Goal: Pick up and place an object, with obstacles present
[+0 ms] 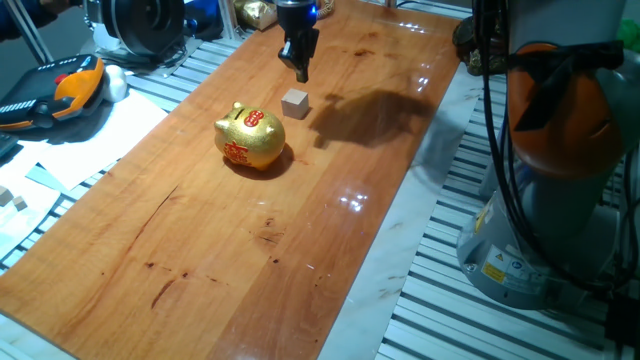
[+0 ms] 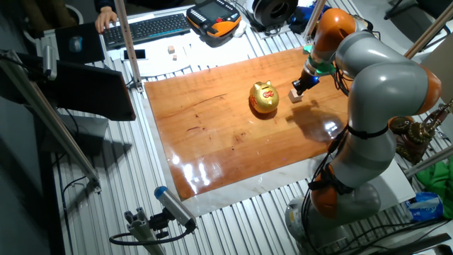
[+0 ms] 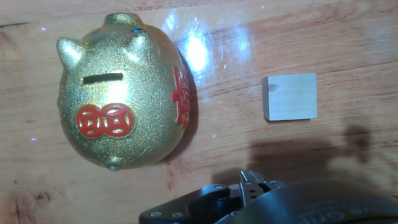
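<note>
- Small tan wooden cube (image 1: 295, 103) resting flat on the wooden surface (image 1: 300, 250), untouched, just beside the gold piggy bank (image 1: 250, 138) but clear of it, a strip of bare wood between the two.
- Hand (image 1: 300, 66) hanging above the surface, near the cube and slightly off it; in one fixed view, fingertips up-frame of the cube, toward the far end of the surface.
- In the other fixed view, hand (image 2: 300, 88) just above and to the right of the cube (image 2: 296, 95), piggy bank (image 2: 264, 98) on the cube's other side.
- In the hand view, cube (image 3: 290, 96) up and right of centre, piggy bank (image 3: 122, 99) filling the left; judged from this, a short sideways shift away from the bank needed before any descent, then straight down.
- No long axis to the cube: square top face, sides roughly parallel to the frame edges in the hand view, so either pair of faces looking equally graspable.
- Holding nothing; fingers closed — fingertips dark and tiny in both fixed views.
- Hand view's lower edge taken up by dark housing, fingertips poking up from it at bottom centre.
- Glare patches on the varnish near the bank; arm's shadow lying just below the cube.
</note>
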Motion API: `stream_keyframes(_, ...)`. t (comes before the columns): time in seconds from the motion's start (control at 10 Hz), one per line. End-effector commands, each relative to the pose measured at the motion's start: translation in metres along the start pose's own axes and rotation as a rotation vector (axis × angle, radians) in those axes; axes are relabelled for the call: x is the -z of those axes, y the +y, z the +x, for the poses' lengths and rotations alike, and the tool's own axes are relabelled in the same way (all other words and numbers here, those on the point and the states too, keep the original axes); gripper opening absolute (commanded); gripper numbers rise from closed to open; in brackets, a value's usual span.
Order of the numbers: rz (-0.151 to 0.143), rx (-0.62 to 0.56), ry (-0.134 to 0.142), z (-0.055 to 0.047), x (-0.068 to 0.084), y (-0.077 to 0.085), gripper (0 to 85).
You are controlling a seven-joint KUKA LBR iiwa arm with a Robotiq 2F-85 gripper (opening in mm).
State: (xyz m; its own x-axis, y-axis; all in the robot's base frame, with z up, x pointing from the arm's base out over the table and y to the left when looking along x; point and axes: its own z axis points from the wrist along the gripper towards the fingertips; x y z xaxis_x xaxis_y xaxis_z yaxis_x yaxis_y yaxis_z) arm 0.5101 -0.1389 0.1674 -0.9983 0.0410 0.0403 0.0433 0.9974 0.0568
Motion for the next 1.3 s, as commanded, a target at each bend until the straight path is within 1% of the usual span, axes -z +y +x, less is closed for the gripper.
stream_keyframes(0.0,0.008,-0.004,0.0,0.0002,-0.0005,-0.0003,0.0)
stream_keyframes(0.1,0.004,-0.008,0.005,0.0005,-0.0002,-0.0005,0.0)
stream_keyframes(0.2,-0.008,-0.014,0.016,-0.0009,-0.0002,0.001,0.0)
stream_keyframes(0.3,-0.005,-0.02,0.016,-0.0008,-0.0005,0.0008,0.0)
stream_keyframes(0.6,0.011,-0.019,-0.002,-0.0011,-0.0023,0.0002,0.0)
stream_keyframes(0.7,-0.015,-0.006,-0.001,-0.0011,-0.0023,0.0002,0.0)
stream_keyframes(0.8,-0.03,-0.005,0.002,-0.0011,-0.0023,0.0002,0.0)
stream_keyframes(0.9,-0.015,-0.001,-0.007,-0.0011,-0.0023,0.0002,0.0)
stream_keyframes(1.1,-0.009,0.015,-0.016,-0.0011,-0.0023,0.0002,0.0)
stream_keyframes(1.2,-0.006,0.013,-0.016,-0.0018,-0.002,0.0009,0.0)
